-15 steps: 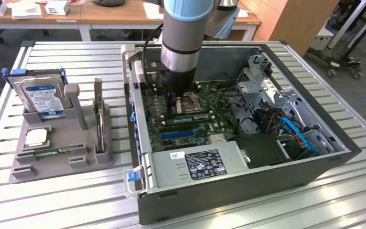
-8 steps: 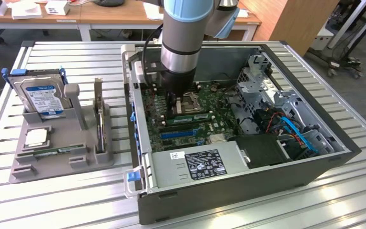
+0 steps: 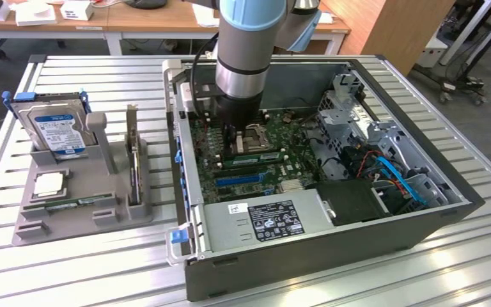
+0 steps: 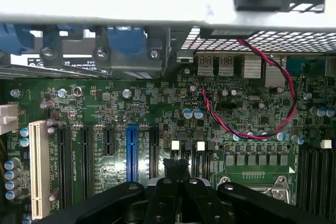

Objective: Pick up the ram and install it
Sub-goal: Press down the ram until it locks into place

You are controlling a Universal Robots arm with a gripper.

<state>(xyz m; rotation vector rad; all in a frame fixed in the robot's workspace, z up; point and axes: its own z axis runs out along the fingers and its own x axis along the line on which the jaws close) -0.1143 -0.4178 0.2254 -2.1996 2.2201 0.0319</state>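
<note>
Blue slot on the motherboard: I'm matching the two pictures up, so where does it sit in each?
Exterior view: the blue slot lies on the motherboard, between the CPU socket and the power supply.
Wrist view: the blue slot stands among black slots, with the white slot beyond them.
Shared landmark: the CPU socket.

The robot arm (image 3: 243, 70) reaches down through the open side of the computer case (image 3: 314, 256), its shut claw (image 4: 176, 174) just above the motherboard (image 4: 157, 108) near the processor socket (image 3: 252, 137). The drive cage (image 3: 357, 121) and blue cables (image 3: 399, 176) crowd the exterior view's right; the power supply (image 3: 267, 220) walls off the near edge. On the slatted counter (image 3: 75, 268), the gray holder (image 3: 84, 217) with its hard drive (image 3: 56, 131) and upright card (image 3: 132, 141) stands apart from the case, bare slats open around it.
</note>
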